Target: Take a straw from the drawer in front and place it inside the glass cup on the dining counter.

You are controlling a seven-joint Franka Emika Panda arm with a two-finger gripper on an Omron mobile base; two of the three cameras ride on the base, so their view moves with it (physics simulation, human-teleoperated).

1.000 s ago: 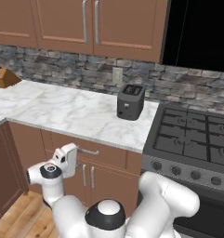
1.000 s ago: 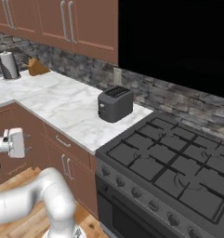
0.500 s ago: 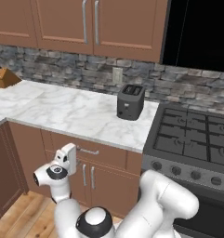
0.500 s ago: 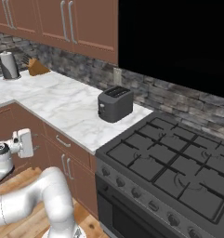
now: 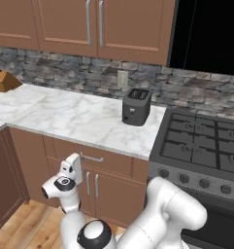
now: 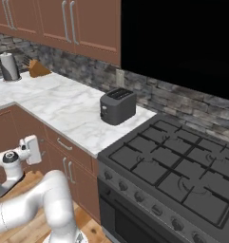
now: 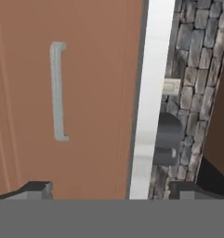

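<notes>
The drawer (image 5: 116,164) is shut, set under the marble worktop, with its slim silver handle (image 5: 91,158) just right of my hand. In the right base view the drawer (image 6: 63,141) sits right of my gripper (image 6: 31,149). Seen from the hand, rolled sideways, the brown drawer front (image 7: 99,93) is close, its handle (image 7: 57,93) to the upper left. My gripper (image 7: 113,190) is open and holds nothing, one dark fingertip (image 7: 36,188) on each side. The straw is hidden. The glass cup and the dining counter are out of view.
A dark toaster (image 5: 136,106) stands on the worktop (image 5: 65,116) beside a black gas stove (image 5: 206,146). A knife block (image 6: 37,69) and a paper-towel roll (image 6: 9,66) sit at the far left. Cabinet doors (image 5: 108,194) lie under the drawer.
My hand has crept sideways toward the drawer front while the arm's lower joints swung. The jaws have stayed open and the drawer has stayed shut.
</notes>
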